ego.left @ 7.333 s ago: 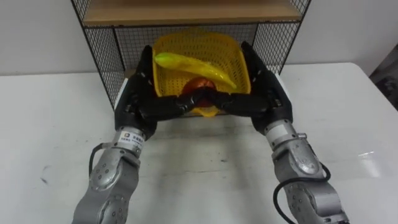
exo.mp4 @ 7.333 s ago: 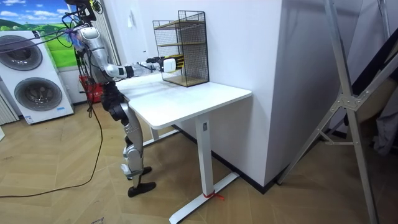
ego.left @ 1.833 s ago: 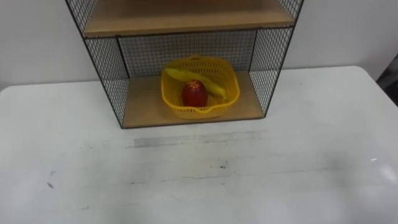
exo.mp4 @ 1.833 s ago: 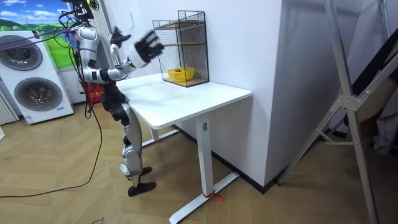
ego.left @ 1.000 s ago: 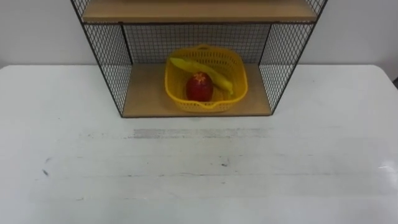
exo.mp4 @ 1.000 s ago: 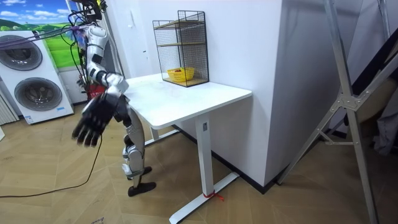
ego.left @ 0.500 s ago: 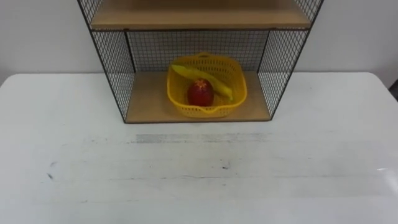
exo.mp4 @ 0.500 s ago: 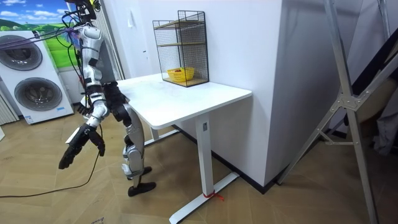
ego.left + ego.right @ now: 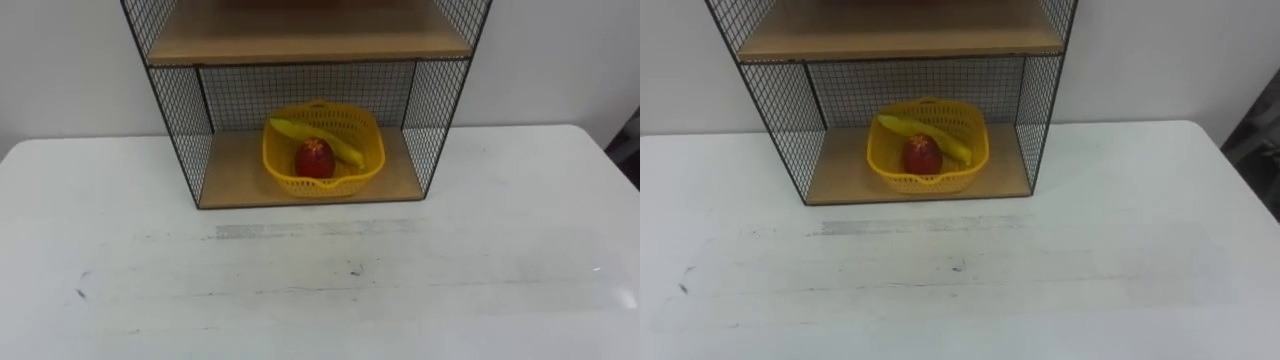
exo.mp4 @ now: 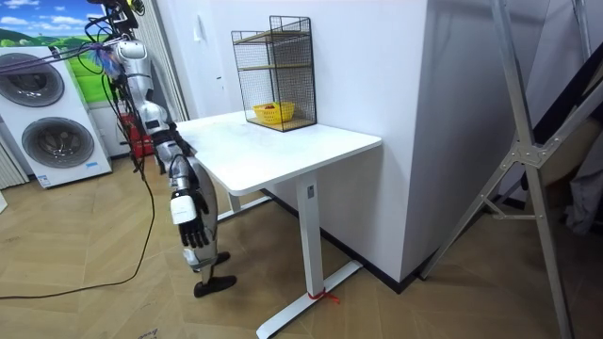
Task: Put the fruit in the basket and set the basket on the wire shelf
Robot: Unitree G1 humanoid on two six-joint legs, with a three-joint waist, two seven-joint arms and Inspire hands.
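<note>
Right hand (image 10: 188,226) has dropped from the basket (image 9: 322,184) to my side since the earlier frames. The basket now stands unheld.

Left eye view.
- Basket: yellow, upright on the lower board of the shelf (image 9: 235,165), about midway between the wire sides, front rim just behind the board's front edge.
- Contents: banana (image 9: 318,138) lying slantwise across the basket, partly hidden behind the apple (image 9: 314,159).
- Tabletop (image 9: 300,290): white and scuffed in front of the shelf.

Room view.
- I stand at the tabletop's end on the room view's left, facing the shelf.
- Right hand hangs by my thigh, fingers slack and a little spread, pinching nothing.

Right eye view.
- Same holdings: basket in the lower bay, both fruits inside, nothing of mine touching it.

Condition: I judge the task complete.

Hazards, as I judge them:
- The basket sits near the board's front edge, so a jolt to the tabletop or the wire frame could walk it forward and off.
- The banana rides high and could roll over the rim on the same jolt.
- The likeliest cause would be my own arm swinging against the tabletop's edge, or my body bumping it as I turn away.
</note>
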